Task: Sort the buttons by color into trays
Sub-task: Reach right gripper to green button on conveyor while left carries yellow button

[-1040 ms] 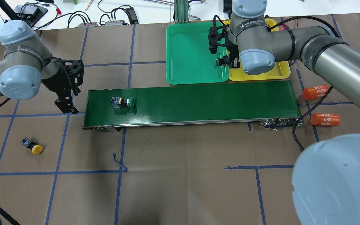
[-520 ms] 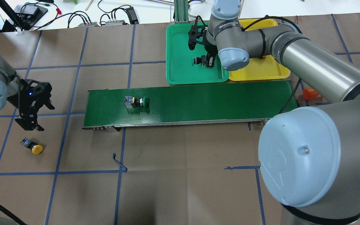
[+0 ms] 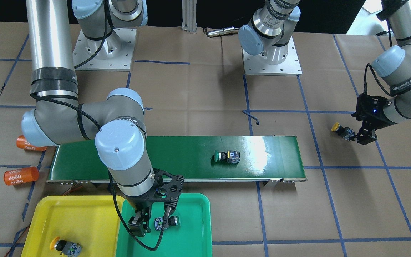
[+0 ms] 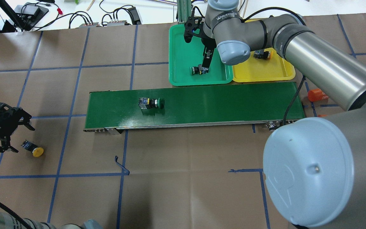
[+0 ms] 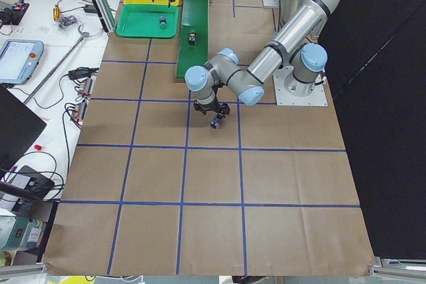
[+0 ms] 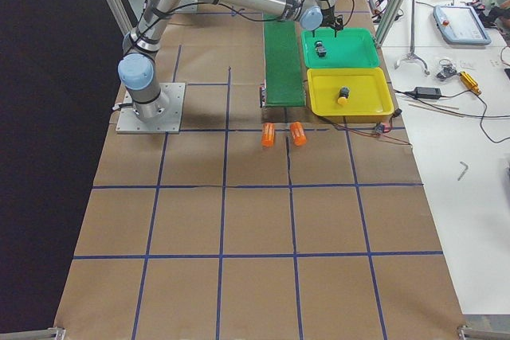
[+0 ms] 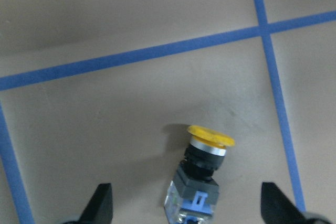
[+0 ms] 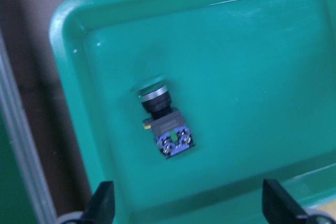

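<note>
1. Your right gripper (image 8: 191, 205) hangs over the bright green plastic tray (image 4: 183, 44). Its two fingers are spread wide and hold nothing.
2. A green-capped push-button with a black-and-grey body (image 8: 163, 121) lies on its side on that tray's floor. You see it ahead of the spread fingers in the right wrist view, touching neither.
3. The bright yellow plastic tray (image 4: 265, 68) sits just beside the green one, on its right in the overhead view. A yellow-capped push-button (image 4: 261, 54) lies on its side in it.
4. A second green-capped push-button (image 4: 151, 103) lies on its side on the long dark green conveyor belt (image 4: 218, 101), towards the belt's left half in the overhead view.
5. Your left gripper (image 7: 189, 205) is low over the brown paper table cover with blue tape lines (image 4: 186, 152), well clear of the belt's left end. Its fingers are spread wide and grip nothing.
6. A second yellow-capped push-button (image 7: 202, 182) lies on the paper. In the left wrist view you see its body between the two spread fingertips, clear of both, with its cap pointing away from the gripper.
7. Two orange cylinders printed "4680" (image 3: 19, 176) lie on the paper beyond the belt's far end, near the yellow tray.
</note>
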